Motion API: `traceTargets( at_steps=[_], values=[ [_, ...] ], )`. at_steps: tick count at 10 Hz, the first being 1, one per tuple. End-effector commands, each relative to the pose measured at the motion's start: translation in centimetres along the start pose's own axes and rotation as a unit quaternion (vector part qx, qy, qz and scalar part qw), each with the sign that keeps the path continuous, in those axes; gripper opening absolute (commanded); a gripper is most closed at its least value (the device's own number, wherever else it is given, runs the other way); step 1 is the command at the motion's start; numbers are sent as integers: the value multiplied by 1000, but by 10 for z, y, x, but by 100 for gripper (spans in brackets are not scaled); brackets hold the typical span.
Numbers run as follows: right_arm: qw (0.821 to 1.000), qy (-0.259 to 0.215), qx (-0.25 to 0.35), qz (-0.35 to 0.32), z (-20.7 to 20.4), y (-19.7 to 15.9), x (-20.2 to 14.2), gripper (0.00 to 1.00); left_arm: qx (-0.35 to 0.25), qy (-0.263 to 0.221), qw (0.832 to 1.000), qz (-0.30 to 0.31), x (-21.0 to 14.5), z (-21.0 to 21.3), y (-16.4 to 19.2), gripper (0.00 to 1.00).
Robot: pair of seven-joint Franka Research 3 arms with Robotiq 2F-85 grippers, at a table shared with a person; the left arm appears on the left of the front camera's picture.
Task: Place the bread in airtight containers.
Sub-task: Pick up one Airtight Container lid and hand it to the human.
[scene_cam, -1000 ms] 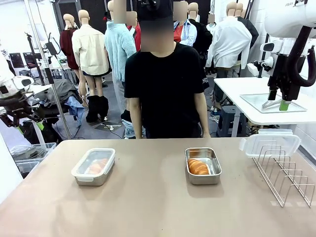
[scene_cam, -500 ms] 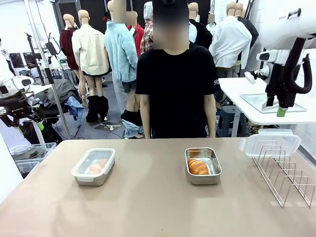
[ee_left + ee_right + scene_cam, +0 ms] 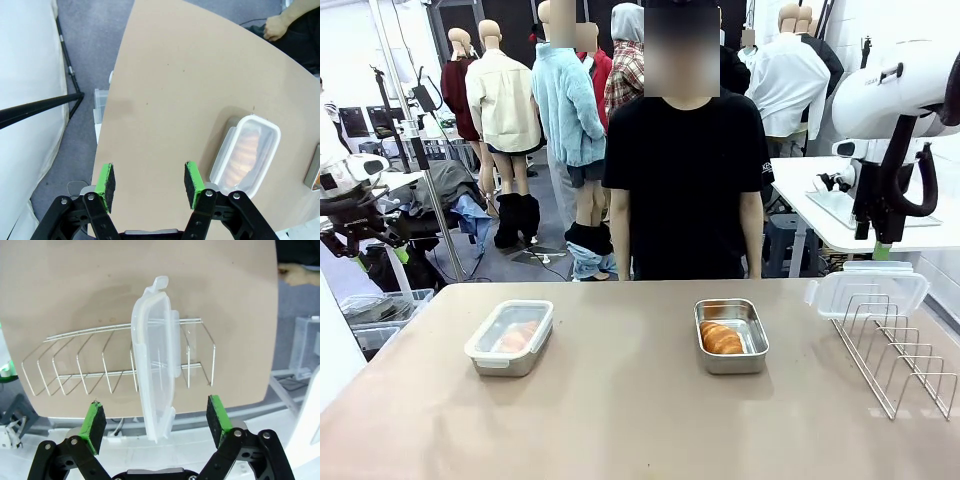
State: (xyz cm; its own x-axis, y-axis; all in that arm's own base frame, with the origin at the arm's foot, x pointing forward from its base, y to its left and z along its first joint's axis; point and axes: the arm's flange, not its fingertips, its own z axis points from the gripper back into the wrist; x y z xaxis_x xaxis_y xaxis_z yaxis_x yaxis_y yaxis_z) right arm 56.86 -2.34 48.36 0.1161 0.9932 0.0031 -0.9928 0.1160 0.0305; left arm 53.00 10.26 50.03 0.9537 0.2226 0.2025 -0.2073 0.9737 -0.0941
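Note:
One bread roll [image 3: 721, 338] lies in the uncovered steel airtight container [image 3: 731, 362] right of the table's middle. The other bread [image 3: 245, 150] shows through the clear lid of the closed container [image 3: 510, 337] on the left. A spare clear lid [image 3: 155, 365] leans on the wire rack [image 3: 75, 371], directly below my right gripper [image 3: 156, 421], which is open and holds nothing. High off the table's left edge, my left gripper [image 3: 150, 184] also stands open and bare, with the closed container [image 3: 260, 125] to its right.
A person in a black shirt [image 3: 685, 190] stands at the far edge, one hand [image 3: 280, 22] near the table. The rack [image 3: 900, 350] fills the right end of the table. Plastic bins [image 3: 380, 310] sit on the floor beyond the left edge.
My right arm has come down and slightly leftward above the rack and lid. The person has stepped to the right. The left arm has stayed still.

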Motion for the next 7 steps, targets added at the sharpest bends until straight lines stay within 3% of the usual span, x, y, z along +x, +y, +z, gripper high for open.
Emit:
traceTargets(
  at_steps=[1, 5, 7],
  values=[
    [999, -5, 24, -22, -7, -15, 2, 100, 9, -3, 1000, 3, -1, 2, 0, 72],
    [998, -16, 58, -21, -36, -21, 4, 100, 9, -3, 1000, 3, -1, 2, 0, 72],
    [998, 1, 49, -26, -46, -18, 9, 100, 9, -3, 1000, 3, -1, 2, 0, 72]
  ],
)
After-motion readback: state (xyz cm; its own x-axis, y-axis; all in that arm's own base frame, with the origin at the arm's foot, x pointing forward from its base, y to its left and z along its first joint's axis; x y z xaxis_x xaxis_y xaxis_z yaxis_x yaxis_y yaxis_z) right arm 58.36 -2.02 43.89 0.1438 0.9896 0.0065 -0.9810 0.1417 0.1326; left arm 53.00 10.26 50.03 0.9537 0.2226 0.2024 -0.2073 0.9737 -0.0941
